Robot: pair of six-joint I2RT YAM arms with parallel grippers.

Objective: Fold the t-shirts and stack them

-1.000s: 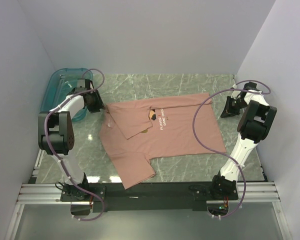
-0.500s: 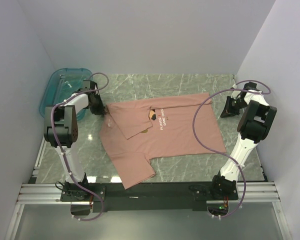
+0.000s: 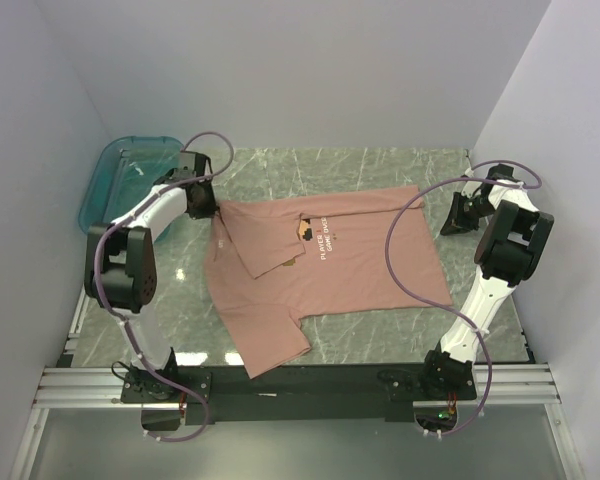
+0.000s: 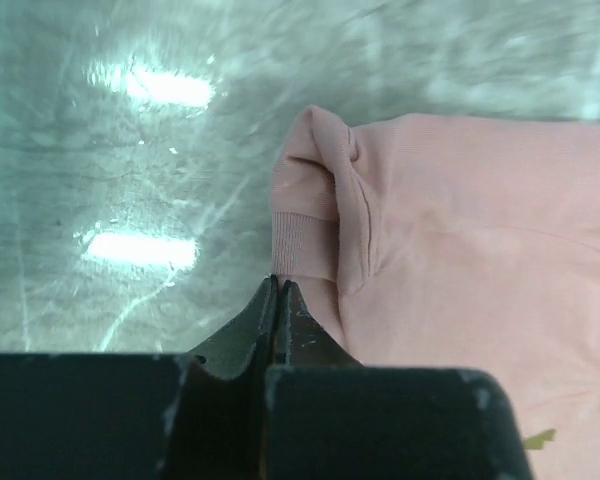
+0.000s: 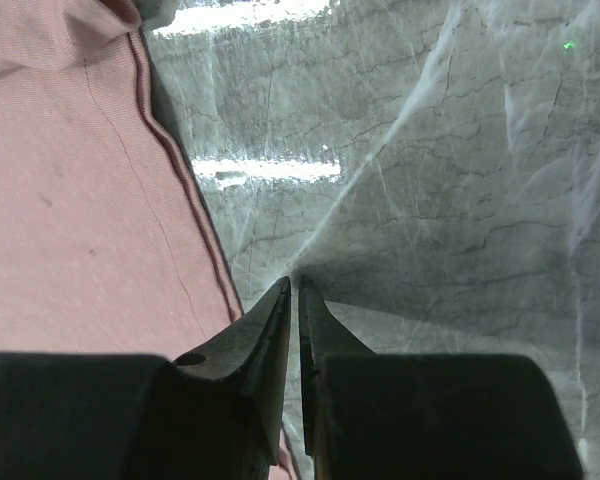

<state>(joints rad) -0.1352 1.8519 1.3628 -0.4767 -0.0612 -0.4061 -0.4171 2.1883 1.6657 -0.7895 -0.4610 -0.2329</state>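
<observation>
One dusty-pink t-shirt [image 3: 330, 270] lies spread on the marble table, with its upper left part folded over towards the chest print [image 3: 315, 235]. My left gripper [image 3: 208, 207] is at the shirt's upper left corner. In the left wrist view its jaws [image 4: 278, 282] are shut, tips touching the ribbed edge of the shirt [image 4: 460, 250]; no cloth shows between them. My right gripper [image 3: 452, 217] rests just off the shirt's right edge. In the right wrist view it [image 5: 292, 282] is shut over bare table beside the shirt's hem [image 5: 70, 180].
A teal translucent tray [image 3: 105, 180] stands at the back left, just left of my left arm. White walls close in the table on the left, back and right. A metal rail [image 3: 300, 385] runs along the near edge.
My left gripper has shut and shifted slightly right at the shirt's upper left corner. The shirt's left edge has shifted slightly right; the right arm has not moved.
</observation>
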